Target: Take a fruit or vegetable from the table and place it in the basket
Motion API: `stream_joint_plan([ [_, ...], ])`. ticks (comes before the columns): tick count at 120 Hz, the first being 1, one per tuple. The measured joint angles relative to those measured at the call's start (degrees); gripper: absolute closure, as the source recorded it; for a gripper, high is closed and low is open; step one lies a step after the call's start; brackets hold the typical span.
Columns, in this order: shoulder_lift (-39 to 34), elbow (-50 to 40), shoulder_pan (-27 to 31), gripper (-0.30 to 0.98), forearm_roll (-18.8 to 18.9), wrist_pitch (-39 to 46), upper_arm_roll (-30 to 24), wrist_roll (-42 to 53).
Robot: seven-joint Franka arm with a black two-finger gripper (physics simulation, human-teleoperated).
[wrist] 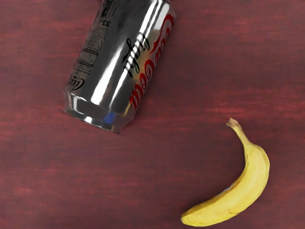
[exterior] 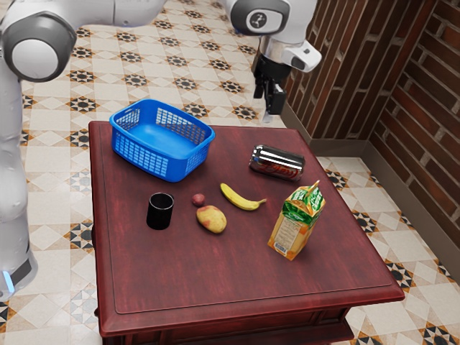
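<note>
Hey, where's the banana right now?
The banana lies on the table, in the exterior view between the small reddish round fruit and the juice carton, nearer the viewer than the can.

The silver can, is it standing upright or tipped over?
Tipped over: the can lies on its side, its long wall along the table.

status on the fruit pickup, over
Gripper raised, nothing held. Banana on the table, outside the basket. Soda can lying near the banana, not touching it.
</note>
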Motion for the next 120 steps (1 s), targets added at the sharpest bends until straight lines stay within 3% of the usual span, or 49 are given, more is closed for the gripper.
stream_joint_plan([
  [35,0.1,-0.2,2.7,0.0,0.7,1.1,-0.5,1.7],
  [53,7.7,-1.2,-6.6,0.0,-0.4,3.1,-0.8,1.9],
  [63,9.6,-1.3,-7.3,0.0,-0.7,4.4,-0.6,2.0],
  [89,8.7,-1.2,-8.1,0.0,-1.6,5.4,-1.0,4.3],
  [100,6.6,0.2,-13.1,0.0,-0.2,3.0,-0.9,5.5],
  [120,3.6,-1.6,-14.6,0.0,1.0,0.9,-0.7,12.7],
])
